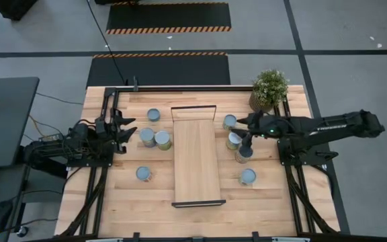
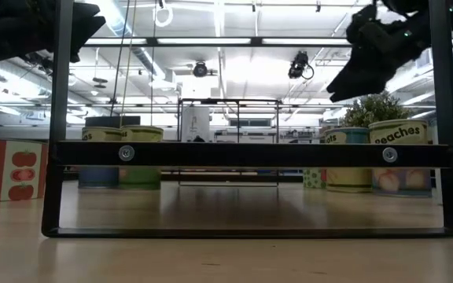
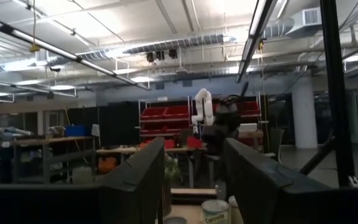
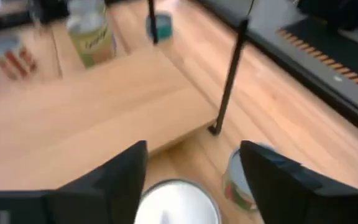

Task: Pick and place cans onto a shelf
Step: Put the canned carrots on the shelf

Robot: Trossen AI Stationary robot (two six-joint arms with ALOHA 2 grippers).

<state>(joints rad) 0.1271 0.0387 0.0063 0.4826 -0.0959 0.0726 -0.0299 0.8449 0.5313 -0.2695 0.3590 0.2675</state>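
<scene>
The long light-wood shelf with thin black end bars lies in the centre of the high view, and nothing stands on it. The two dark arms reach in from the left and right edges. The right gripper hangs open, right of the shelf's upper part, and small silvery-topped cans with yellowish sides stand just beside and under it. The left gripper is open too, with two similar cans just to its right.
</scene>
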